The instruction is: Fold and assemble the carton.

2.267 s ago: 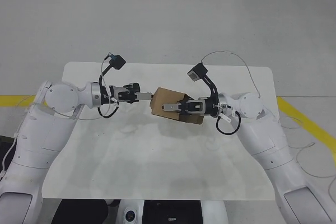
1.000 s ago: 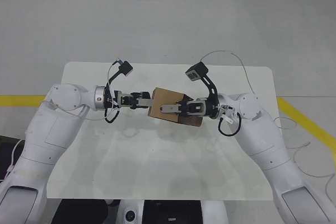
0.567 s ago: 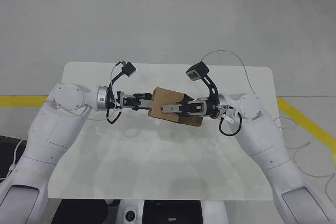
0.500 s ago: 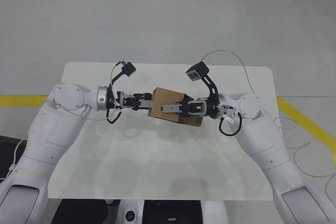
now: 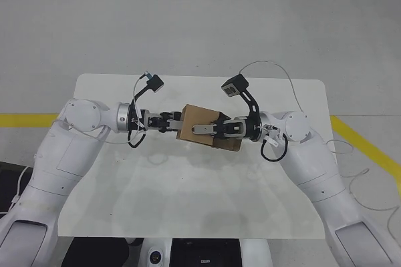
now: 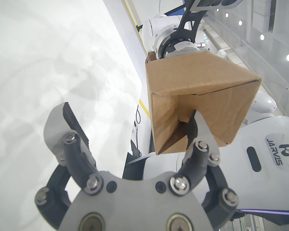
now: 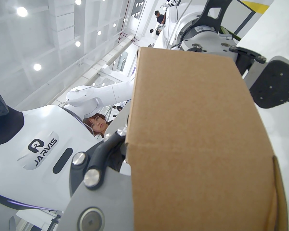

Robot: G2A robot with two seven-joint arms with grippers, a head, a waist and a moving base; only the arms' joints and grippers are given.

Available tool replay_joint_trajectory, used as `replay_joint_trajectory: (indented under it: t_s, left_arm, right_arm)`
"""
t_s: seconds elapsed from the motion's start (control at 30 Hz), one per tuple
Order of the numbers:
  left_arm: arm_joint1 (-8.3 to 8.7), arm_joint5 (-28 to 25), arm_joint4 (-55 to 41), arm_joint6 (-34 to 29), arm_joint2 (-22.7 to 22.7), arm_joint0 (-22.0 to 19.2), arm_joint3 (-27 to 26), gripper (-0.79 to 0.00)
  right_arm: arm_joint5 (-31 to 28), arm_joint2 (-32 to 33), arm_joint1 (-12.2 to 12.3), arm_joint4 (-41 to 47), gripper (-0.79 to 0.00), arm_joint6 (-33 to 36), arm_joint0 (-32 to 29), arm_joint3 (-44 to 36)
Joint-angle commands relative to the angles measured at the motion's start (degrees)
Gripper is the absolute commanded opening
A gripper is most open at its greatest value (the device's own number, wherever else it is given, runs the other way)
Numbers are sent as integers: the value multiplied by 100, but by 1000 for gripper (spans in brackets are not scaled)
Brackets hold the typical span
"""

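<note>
We are judging this the end-flap step: the right gripper [image 5: 204, 127] is clamping the brown cardboard carton [image 5: 199, 113] above the white table [image 5: 187, 200], while the left gripper [image 5: 176, 123], jaws apart, is resting one finger inside its open end, so next probably calls for pressing a flap inward.

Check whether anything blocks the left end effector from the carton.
Nothing visible does. The open left end effector is at the carton, with one finger poking into its open end and the other apart from it, above the table.
</note>
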Motion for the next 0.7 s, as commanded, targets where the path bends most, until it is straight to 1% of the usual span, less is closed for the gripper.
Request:
replay_joint_trajectory:
  t_s: [0.0,0.23,0.47,0.67]
  left_arm:
    - [-1,-8,15,-3,4,4,-8,0]
    - [0,15,59,24,-18,5,24,0]
    - [51,30,357,310,-249,-31,185,0]
    - [87,31,512,407,-385,-27,145,0]
  right_arm:
    - [-6,-1,-2,4,-785,6,-3,16]
    - [12,16,-2,-52,-785,-2,-2,99]
    - [163,60,26,-248,-785,32,-8,313]
    - [125,27,8,-136,-785,84,-8,288]
